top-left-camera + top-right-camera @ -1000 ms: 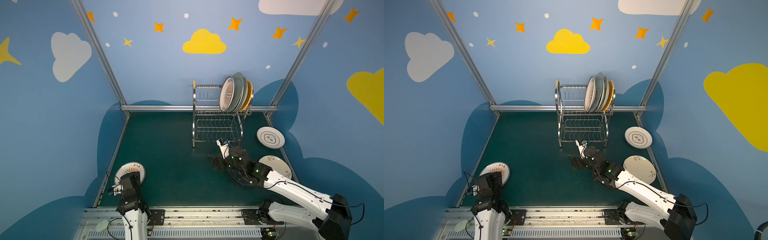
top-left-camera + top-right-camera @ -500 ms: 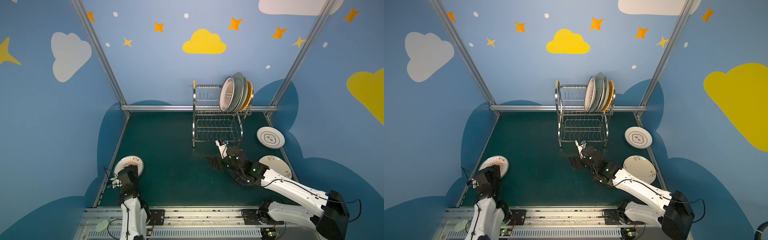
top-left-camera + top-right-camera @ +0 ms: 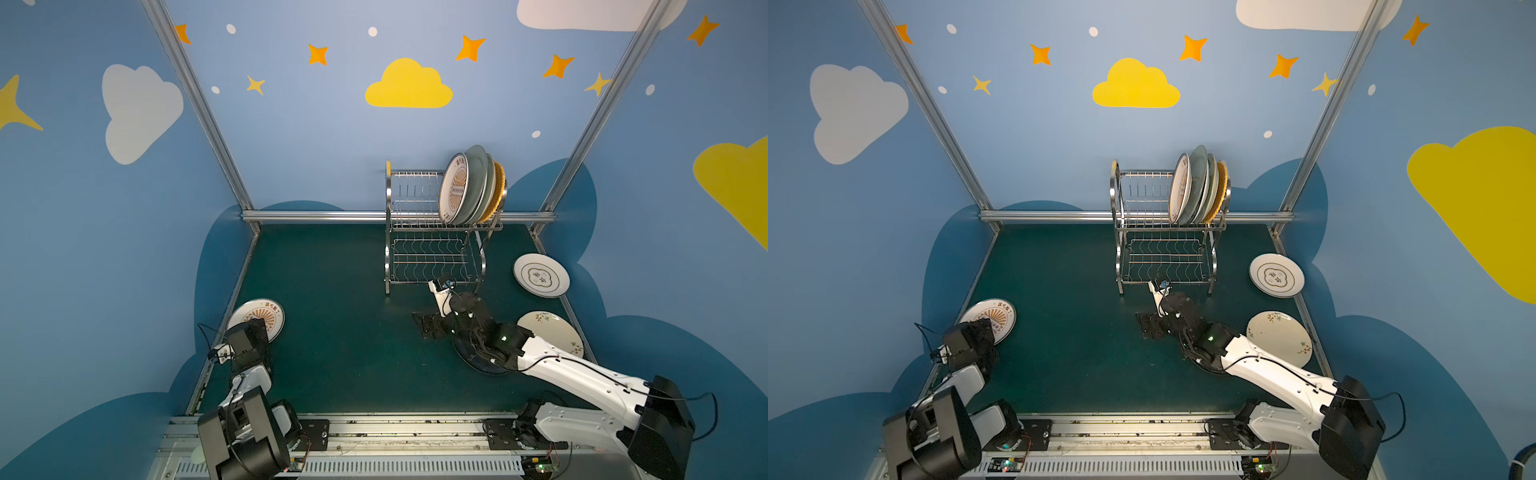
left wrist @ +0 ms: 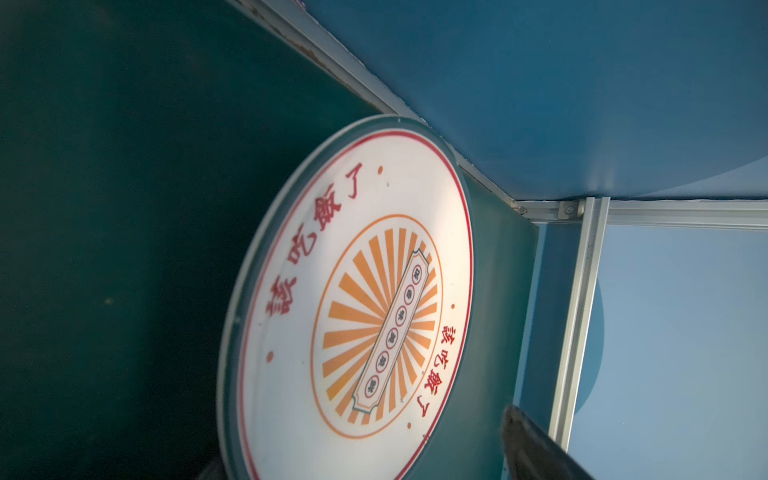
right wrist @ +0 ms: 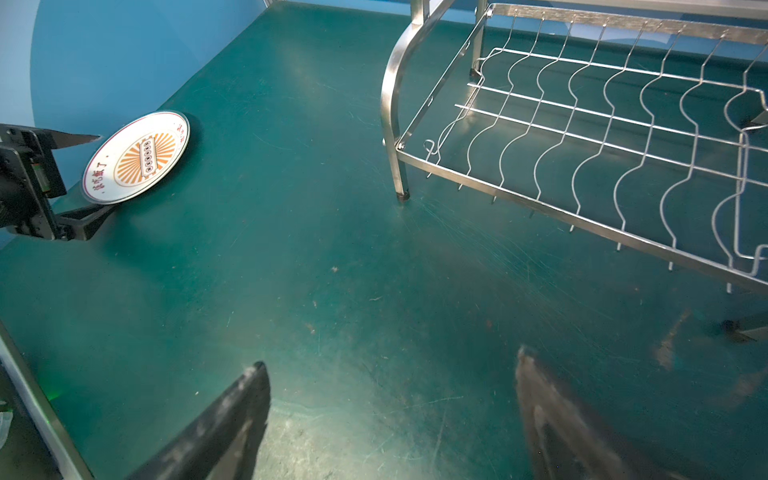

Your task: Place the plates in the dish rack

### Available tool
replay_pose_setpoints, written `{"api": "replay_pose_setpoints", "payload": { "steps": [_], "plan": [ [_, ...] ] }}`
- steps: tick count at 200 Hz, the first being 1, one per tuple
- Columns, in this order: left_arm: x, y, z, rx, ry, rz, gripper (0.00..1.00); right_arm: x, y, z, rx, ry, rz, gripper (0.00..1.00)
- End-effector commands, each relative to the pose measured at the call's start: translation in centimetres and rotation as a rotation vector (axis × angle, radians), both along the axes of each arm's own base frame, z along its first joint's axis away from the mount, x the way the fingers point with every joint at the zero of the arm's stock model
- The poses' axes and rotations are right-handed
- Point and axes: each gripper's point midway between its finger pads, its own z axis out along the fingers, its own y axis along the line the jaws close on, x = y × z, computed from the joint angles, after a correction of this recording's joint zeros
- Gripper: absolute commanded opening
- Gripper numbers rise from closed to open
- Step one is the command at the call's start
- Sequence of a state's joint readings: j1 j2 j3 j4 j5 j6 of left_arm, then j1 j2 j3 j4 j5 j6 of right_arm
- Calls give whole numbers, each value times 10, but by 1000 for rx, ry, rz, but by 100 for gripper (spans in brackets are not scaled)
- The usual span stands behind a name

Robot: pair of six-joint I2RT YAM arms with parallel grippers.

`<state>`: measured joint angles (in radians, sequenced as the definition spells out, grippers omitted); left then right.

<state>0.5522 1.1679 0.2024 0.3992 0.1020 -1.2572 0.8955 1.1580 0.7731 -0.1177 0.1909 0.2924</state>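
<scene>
BENCH, LEFT EDGE: The left claw (image 5: 102,173) stands released, its fingers (image 5: 70,139) spread above and below the near rim of a white sunburst plate (image 3: 259,316) lying beside the blue wall (image 3: 124,270). Whether either finger touches the rim cannot be told. In the left wrist view, red lettering rings the plate's orange rays.

Near the middle of the bench (image 3: 332,291), the right claw (image 3: 422,326) hangs released and empty over bare surface. It is just in front of the dish rack (image 3: 436,227), whose wavy-wire lower shelf (image 5: 540,206) is close ahead.

At the right end of the rack's upper tier, plates stand on edge. A second sunburst plate (image 3: 455,191) is at the row's left, a grey-green plate (image 3: 478,174) is behind it, and an orange woven plate (image 3: 500,183) is last. A black plate (image 3: 471,362) lies under the right arm. A floral plate (image 3: 552,332) and a white plate with a dark medallion (image 3: 540,275) lie flat along the bench's right edge.
</scene>
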Motion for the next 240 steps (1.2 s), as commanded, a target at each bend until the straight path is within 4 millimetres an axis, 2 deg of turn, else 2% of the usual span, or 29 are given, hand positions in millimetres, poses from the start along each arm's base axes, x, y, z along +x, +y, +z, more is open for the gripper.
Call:
{"api": "replay_pose_setpoints", "payload": {
  "steps": [1,40,53,99,128,185,212,240],
  "plan": [
    [-53,-38,-80,-234,256,-6,84,1,3,-8,9,19,6,91],
    [-44,-42,-89,-324,217,-23,65,0,6,-11,13,35,17,91],
    [-43,-42,-90,-335,212,-18,62,1,5,-11,13,34,14,91],
    [-39,-40,-89,-353,212,-6,24,1,2,-7,26,29,11,91],
    [-37,-38,-81,-323,210,-29,7,2,2,-9,25,34,9,91],
    [-15,-46,-26,-226,69,-174,4,3,1,-10,26,36,1,91],
    [-4,-60,-2,-164,26,-276,4,3,1,-11,25,40,-1,91],
    [11,-84,12,-150,-31,-404,4,4,0,-12,26,44,-5,91]
  ]
}}
